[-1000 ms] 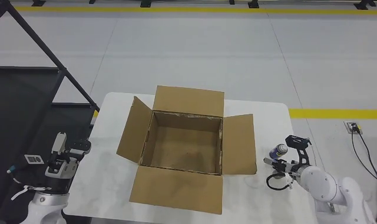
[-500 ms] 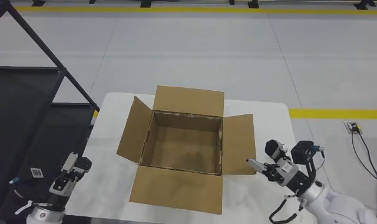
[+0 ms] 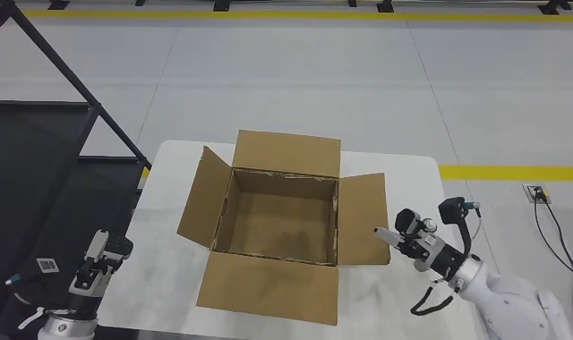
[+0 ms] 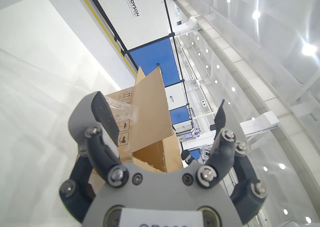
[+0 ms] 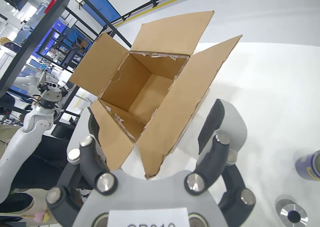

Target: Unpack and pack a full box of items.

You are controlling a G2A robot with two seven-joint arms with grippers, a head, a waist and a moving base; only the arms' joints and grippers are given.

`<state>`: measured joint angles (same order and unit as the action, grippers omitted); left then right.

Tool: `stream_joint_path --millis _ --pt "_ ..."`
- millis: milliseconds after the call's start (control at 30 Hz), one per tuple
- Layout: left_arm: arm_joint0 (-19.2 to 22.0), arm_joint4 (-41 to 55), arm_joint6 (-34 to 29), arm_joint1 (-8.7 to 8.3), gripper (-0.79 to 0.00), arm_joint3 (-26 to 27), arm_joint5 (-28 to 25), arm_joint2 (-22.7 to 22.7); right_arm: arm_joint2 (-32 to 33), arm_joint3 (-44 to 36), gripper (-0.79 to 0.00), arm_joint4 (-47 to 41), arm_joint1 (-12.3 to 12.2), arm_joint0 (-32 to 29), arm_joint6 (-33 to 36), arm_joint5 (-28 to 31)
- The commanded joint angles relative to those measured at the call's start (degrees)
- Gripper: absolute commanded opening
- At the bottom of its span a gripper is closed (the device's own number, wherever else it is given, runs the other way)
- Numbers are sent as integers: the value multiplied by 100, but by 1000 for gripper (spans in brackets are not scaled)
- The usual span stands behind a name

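An open cardboard box [image 3: 279, 224] stands in the middle of the white table [image 3: 407, 174] with all its flaps folded out; its inside [image 5: 140, 93] looks empty. My right gripper [image 3: 387, 235] hovers just off the box's right flap, open, with nothing between its fingers [image 5: 220, 113]. A blue can [image 5: 308, 165] stands on the table beside that gripper. My left gripper [image 3: 97, 250] is off the table's left edge, open and empty [image 4: 161, 102], facing the box's side [image 4: 147, 113].
A black frame rack [image 3: 63, 116] stands to the left of the table. The table's right part around the can is bare but for a silver metal ring. Yellow floor lines run behind [image 3: 295, 14] and to the right [image 3: 506, 172].
My right gripper has swung up from beside the can and turned toward the box's right flap. My left arm has dropped lower at the table's left edge.
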<state>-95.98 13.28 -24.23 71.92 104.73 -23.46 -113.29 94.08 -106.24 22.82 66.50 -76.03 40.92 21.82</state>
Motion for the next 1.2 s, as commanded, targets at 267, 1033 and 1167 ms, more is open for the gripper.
stream_joint_path --millis 267,1033,1167 --pt "0 0 0 0 0 0 0 0 -565 723 0 135 -17 956 287 -404" --pt "0 0 0 0 0 0 0 0 -1295 698 0 446 -57 1556 661 -1019" --pt "0 0 0 0 0 0 0 0 -1151 510 0 546 -84 1326 412 -1148"
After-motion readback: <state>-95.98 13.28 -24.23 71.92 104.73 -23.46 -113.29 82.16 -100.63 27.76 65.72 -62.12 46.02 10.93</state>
